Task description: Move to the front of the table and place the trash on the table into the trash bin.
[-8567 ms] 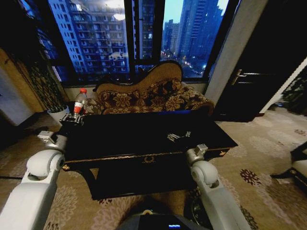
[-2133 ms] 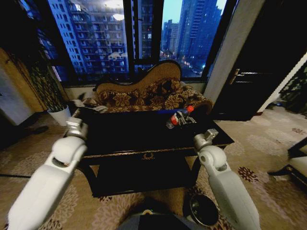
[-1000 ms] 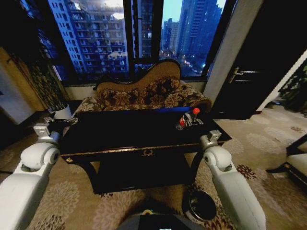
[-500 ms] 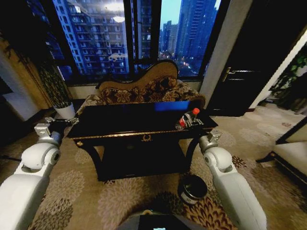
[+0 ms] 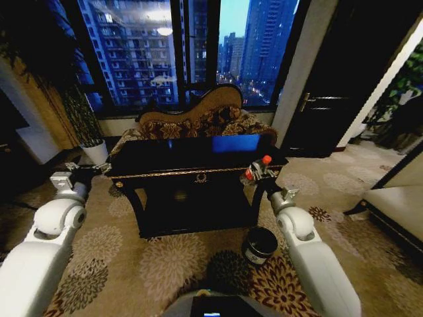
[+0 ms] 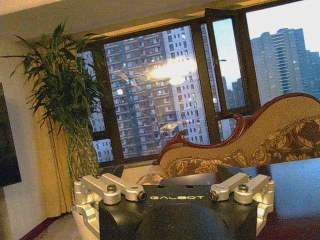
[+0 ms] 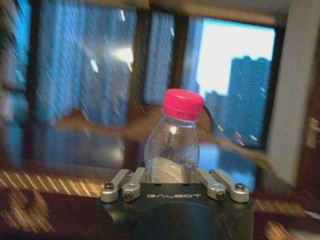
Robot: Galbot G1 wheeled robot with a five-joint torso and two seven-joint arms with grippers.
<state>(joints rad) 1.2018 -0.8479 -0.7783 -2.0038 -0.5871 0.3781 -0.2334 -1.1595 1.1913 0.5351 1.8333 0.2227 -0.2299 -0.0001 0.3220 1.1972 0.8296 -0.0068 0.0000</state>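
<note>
Between the right gripper's [image 7: 172,184] jaws stands the bottle [image 7: 171,142], clamped.

The table [image 5: 198,173] stood on a floral-patterned carpet [image 5: 119,254], its glossy black top edged in gold trim with a gold emblem at the middle of the front edge. The top mirrored the blue of the windows and looked bare, though the dim light and the glare may have hidden small litter. Its lower shelf sat in deep shadow, and nothing could be made out there. On the carpet, in front of the table's right front corner and apart from it, stood the trash bin [image 5: 259,245], upright.
</note>
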